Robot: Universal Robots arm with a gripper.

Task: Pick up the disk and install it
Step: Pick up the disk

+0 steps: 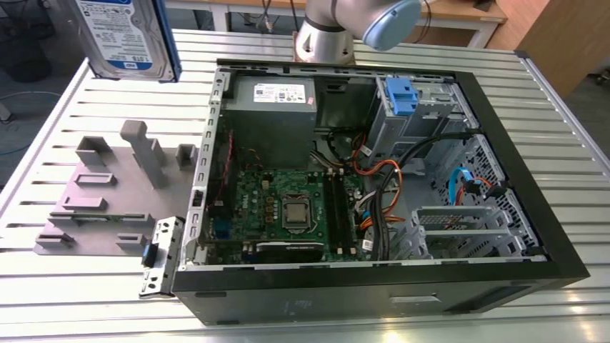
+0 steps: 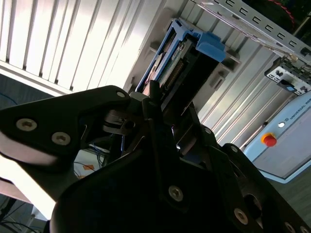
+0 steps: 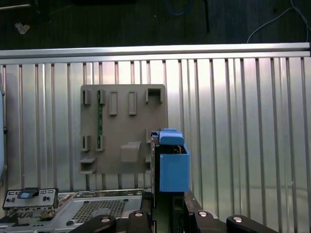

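Found the disk (image 1: 124,36) clear of the counter (image 1: 567,128) and carried high, toward the exterior view's left, outside the open computer case (image 1: 533,214). Recorded it standing on end there, label face outward, long axis near vertical with a slight lean, and a blue rail along the edge toward the exterior view's right.

Confirmed the grip in both wrist views. Noted the fingers (image 3: 197,216) closed on one end of the disk (image 3: 174,167), with the body projecting straight out from between them and the long axis in line with their reach. Judged the hold square, with no visible skew.

Sighted beyond the free end, in the first wrist view, the grey fixture plate (image 3: 124,116) and bare counter slats.

Located the drive cage (image 1: 424,107) with its blue latch (image 1: 401,96) inside the case, at the far corner, beside the power supply (image 1: 271,107). Placed the disk well apart from that cage, off toward the exterior view's left with the case wall between. Judged this offset, and the match of the disk's long axis to the cage opening, to be the governing relation. Considered the pick-up done and the installation not yet made.
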